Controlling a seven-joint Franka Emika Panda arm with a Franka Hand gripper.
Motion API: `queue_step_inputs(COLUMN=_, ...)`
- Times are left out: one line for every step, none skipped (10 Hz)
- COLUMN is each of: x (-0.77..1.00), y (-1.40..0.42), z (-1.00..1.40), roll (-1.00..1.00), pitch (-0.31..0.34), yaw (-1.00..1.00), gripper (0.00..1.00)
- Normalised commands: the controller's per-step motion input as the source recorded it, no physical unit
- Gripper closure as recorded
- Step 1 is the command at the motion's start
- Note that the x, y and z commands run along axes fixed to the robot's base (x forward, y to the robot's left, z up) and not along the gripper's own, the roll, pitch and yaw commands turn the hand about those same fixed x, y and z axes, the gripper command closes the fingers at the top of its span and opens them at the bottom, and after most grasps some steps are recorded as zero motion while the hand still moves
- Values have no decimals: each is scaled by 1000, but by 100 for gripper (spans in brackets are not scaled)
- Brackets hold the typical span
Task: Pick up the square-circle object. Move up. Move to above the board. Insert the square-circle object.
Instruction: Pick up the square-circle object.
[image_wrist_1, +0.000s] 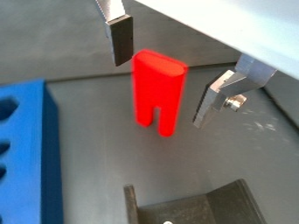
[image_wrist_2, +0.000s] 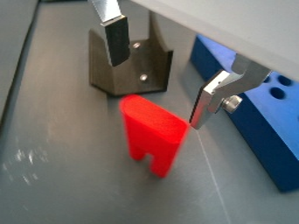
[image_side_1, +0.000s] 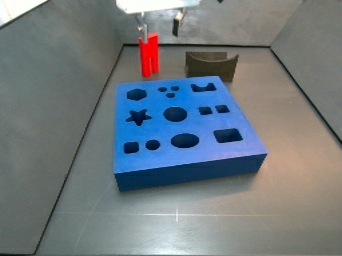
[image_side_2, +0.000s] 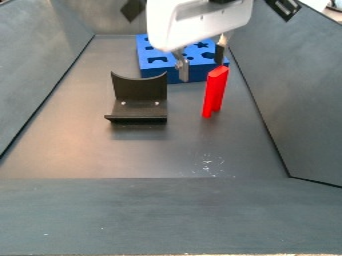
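The gripper (image_wrist_1: 163, 72) hangs in the upper part of both wrist views with its fingers spread wide, one silver plate with a dark pad (image_wrist_1: 121, 39) on one side of the square-circle object (image_wrist_1: 156, 91) and the other plate (image_wrist_1: 215, 94) on the far side. Clear gaps show between each pad and the red block, so the fingers hold nothing and touch nothing.

The square-circle object is smooth, glossy bright red plastic: a solid rounded-corner upper part that splits below into two prongs with a narrow slot between them. It stands upright on the dark grey tabletop (image_wrist_2: 70, 175). In a side view it sits at the upper middle of the frame (image_side_1: 148, 54), just beyond the far left corner of the board (image_side_1: 181, 135), with the gripper (image_side_1: 160, 20) directly above it.

The board is a thick matte blue square block; its top carries cut-outs including a star, circles and squares. It lies flat in the centre of that side view.

A dark olive curved holder (image_side_1: 211, 63) with a concave face stands near the red block, at the upper right of centre; in a side view it appears left of the block (image_side_2: 138, 98), well apart from the fingers.
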Motion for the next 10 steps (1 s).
queue_step_inputs(x=-429, y=0, z=-434, roll=0, pitch=-57, yaw=786, gripper=0)
queue_step_inputs(x=-89, y=0, z=0, roll=0, pitch=-4, yaw=83, gripper=0)
queue_step_inputs(x=-49, y=31, z=0, roll=-27, pitch=-9, yaw=80, gripper=0)
queue_step_inputs(x=-674, y=329, z=40, roll=-76, pitch=-89, yaw=0, gripper=0)
queue_step_inputs(x=-463, y=220, z=0, roll=-73, pitch=-60, yaw=0, gripper=0)
queue_step_inputs(x=0, y=0, z=0, roll=-6, pitch=0, yaw=0, gripper=0)
queue_step_inputs(x=-160, y=34, z=-120, roll=0, pitch=0, yaw=0, gripper=0)
queue_step_inputs(x=0, y=-40, z=-263, roll=0, pitch=-19, yaw=14, gripper=0)
queue_step_inputs(x=166, y=-63, z=-263, roll=0, pitch=-10, yaw=9, gripper=0)
queue_step_inputs(x=80, y=0, z=-223, roll=-17, pitch=0, yaw=0, gripper=0)
